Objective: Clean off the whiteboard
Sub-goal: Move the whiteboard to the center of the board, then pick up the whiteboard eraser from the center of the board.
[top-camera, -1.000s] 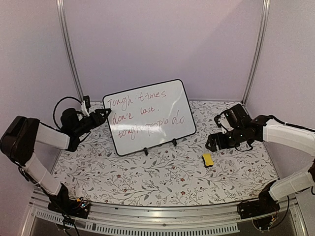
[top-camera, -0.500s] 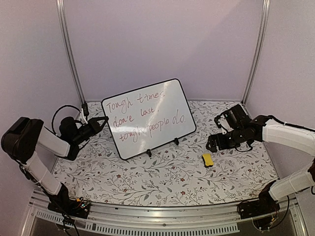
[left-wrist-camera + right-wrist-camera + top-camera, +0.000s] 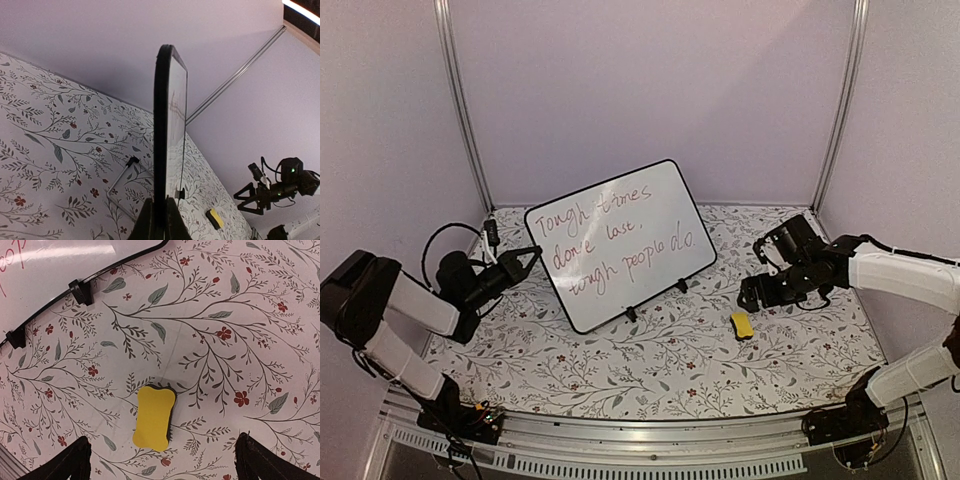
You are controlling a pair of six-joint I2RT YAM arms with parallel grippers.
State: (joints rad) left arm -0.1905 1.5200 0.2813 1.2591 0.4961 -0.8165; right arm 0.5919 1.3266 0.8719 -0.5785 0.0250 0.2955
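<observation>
1. Left claw (image 3: 527, 257): closed together on the left edge of the whiteboard (image 3: 620, 245). In the left wrist view its fingers (image 3: 146, 224) pinch the thin black frame, one on each face, and the board rises edge-on between them.
2. Right claw (image 3: 756, 290): jaws wide apart, nothing between them. It hangs over the table (image 3: 650, 375), right of the board and apart from it. In the right wrist view only the two dark fingertips show, at the lower corners.
3. Eraser (image 3: 154, 417): one item, yellow top, dark underside, bone-shaped outline. It lies flat on the table below the open right claw, not touched by either fingertip. It is near the board's lower right corner but apart from it.
4. Whiteboard, position: toward the back of the table, left of centre, propped on two small black feet (image 3: 632, 314). It leans back and is turned so that its left end sits nearer the arms than its right.
5. Whiteboard, face: white, rounded corners, three lines of red and dark handwriting (it reads roughly "Tough times don't last, tough people do"). All three lines are unwiped.
6. Table: covered in a pale print of grey leafy sprigs and small red flowers.
7. Enclosure: plain lilac walls (image 3: 650, 90) on three sides, with a metal post (image 3: 460, 110) in each rear corner.
</observation>
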